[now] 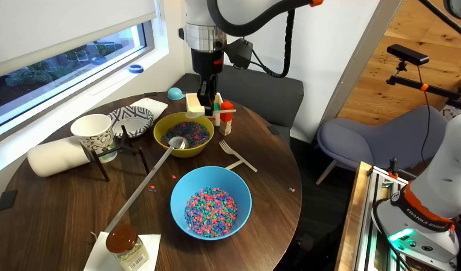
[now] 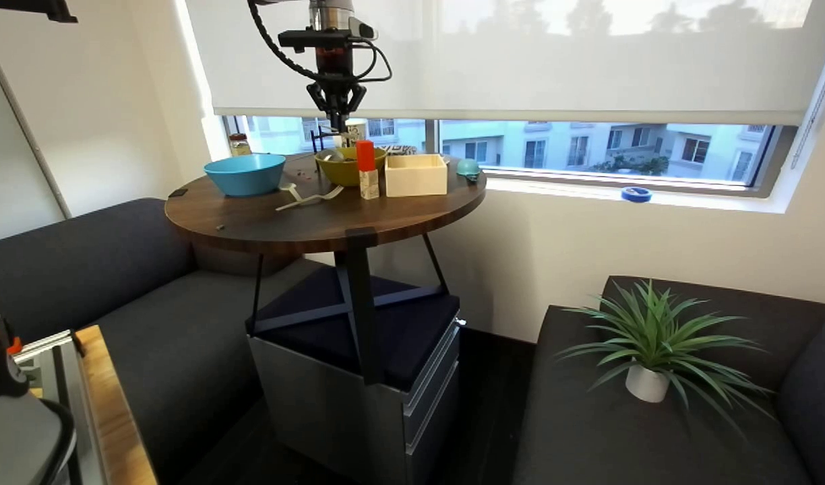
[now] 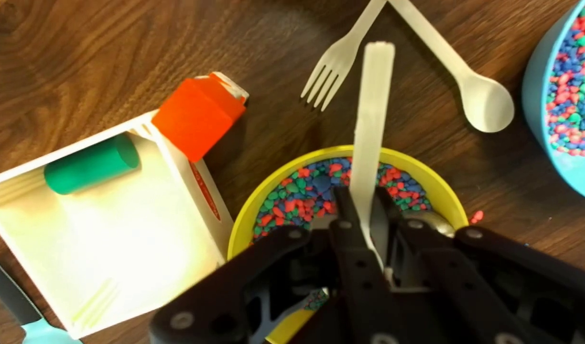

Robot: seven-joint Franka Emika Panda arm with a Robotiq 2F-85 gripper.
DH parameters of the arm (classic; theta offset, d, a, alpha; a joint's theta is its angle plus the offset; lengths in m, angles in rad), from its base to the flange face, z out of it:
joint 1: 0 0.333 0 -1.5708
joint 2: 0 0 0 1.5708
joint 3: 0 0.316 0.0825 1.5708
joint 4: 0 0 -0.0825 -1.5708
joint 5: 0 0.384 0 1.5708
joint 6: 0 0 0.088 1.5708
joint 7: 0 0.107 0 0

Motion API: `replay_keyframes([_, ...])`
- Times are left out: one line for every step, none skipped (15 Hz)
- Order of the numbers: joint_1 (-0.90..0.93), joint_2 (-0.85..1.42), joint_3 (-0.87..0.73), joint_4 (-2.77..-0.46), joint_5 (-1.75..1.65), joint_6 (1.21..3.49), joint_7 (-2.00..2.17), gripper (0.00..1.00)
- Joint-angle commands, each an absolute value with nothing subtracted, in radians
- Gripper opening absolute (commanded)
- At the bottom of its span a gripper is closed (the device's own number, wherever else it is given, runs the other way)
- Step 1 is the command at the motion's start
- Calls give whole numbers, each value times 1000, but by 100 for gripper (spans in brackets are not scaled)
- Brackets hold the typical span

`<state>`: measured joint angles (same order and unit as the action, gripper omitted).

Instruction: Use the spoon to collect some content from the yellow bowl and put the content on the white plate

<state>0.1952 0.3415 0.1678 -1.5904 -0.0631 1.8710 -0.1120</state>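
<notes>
- The claw (image 3: pixel 364 200) is pinched narrow on the handle of the wooden spoon (image 3: pixel 370 110), so getting hold of the tool is done.
- The spoon is held roughly level above the yellow bowl (image 1: pixel 196 151), its handle end reaching out past the rim.
- Coloured beads (image 1: pixel 193 131) cover the bottom of that bowl; a metal ladle (image 1: pixel 178 143) leans over the rim, its head inside.
- Whether the spoon carries any beads is hard to say: its head looks small and pale in an exterior view, and the claw mostly hides it in the wrist view.
- The white plate (image 1: pixel 143 113), with a dark zigzag pattern, sits on the worktop (image 1: pixel 268 180) near the yellow bowl; no beads show on the part in view.
- The delivery, as I judge it, is not yet made: what remains is a scoop, if the spoon is bare, then tipping the load onto the plate.
</notes>
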Motion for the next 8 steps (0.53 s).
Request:
replay_keyframes([215, 440, 161, -1443, -78, 1729, -75, 4])
replay_keyframes([218, 462, 160, -1409, -78, 1698, -73, 4])
replay_keyframes([220, 488, 157, -1373, -81, 1665, -67, 4])
replay_keyframes([222, 515, 156, -1338, -79, 1632, -65, 4])
replay_keyframes([224, 542, 156, -1302, -72, 1596, -65, 4])
replay_keyframes([225, 570, 154, -1267, -68, 1566, -58, 4])
replay_keyframes([228, 596, 153, -1233, -66, 1540, -55, 4])
replay_keyframes([231, 625, 151, -1196, -64, 1512, -49, 4])
